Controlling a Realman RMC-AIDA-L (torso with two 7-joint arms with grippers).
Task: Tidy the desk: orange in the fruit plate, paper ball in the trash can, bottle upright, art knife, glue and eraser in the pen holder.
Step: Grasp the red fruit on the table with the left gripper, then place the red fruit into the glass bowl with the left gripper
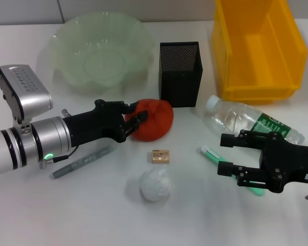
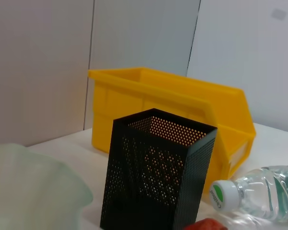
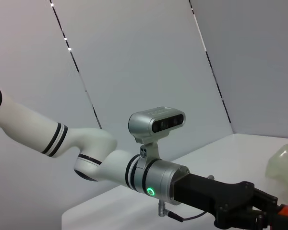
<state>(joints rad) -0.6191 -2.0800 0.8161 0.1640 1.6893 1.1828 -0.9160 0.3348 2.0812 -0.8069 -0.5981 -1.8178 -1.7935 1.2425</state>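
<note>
In the head view my left gripper [image 1: 135, 120] is closing, its fingers against the left side of the orange [image 1: 156, 120], which rests on the table. The orange's top peeks into the left wrist view [image 2: 207, 224]. The green fruit plate [image 1: 97, 48] is behind it and the black mesh pen holder [image 1: 180, 74] to its right. My right gripper [image 1: 223, 154] is open over the green-and-white glue stick [image 1: 208, 151]. The bottle [image 1: 251, 123] lies on its side. The eraser [image 1: 159, 156], the paper ball [image 1: 155, 185] and the grey art knife [image 1: 82, 162] lie at the front.
The yellow bin [image 1: 259, 48] stands at the back right, behind the bottle. The left wrist view shows the pen holder [image 2: 158, 177], the bin [image 2: 173, 105] and the bottle's cap [image 2: 223, 194]. The right wrist view shows my left arm [image 3: 158, 177].
</note>
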